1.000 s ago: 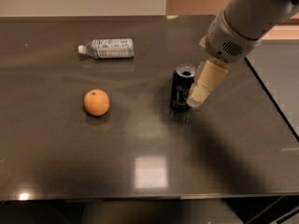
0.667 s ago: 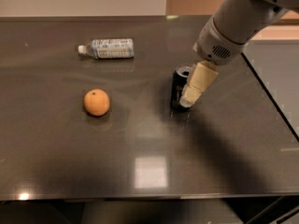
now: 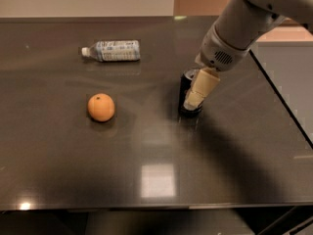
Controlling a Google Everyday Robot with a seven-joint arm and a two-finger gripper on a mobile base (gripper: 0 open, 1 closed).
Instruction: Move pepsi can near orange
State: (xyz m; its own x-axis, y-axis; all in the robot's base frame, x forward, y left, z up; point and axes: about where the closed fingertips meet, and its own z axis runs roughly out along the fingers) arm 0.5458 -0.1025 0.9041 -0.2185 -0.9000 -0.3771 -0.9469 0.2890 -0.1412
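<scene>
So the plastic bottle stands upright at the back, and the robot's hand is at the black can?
Not quite: the camera view shows the bottle lying on its side. The gripper is indeed down at the pepsi can.

The can (image 3: pixel 185 89) stands upright on the table (image 3: pixel 234 170), right of the table's middle. The gripper (image 3: pixel 193 102) is at the can's front right side and overlaps it in the camera view. It hangs from the arm (image 3: pixel 244 23), which reaches in from behind and to the right of the can. The orange (image 3: pixel 101 107) sits well to the left of the can, slightly nearer the front edge. The bottle (image 3: pixel 113 51) lies on its side behind and to the left of the can, well apart from it.
</scene>
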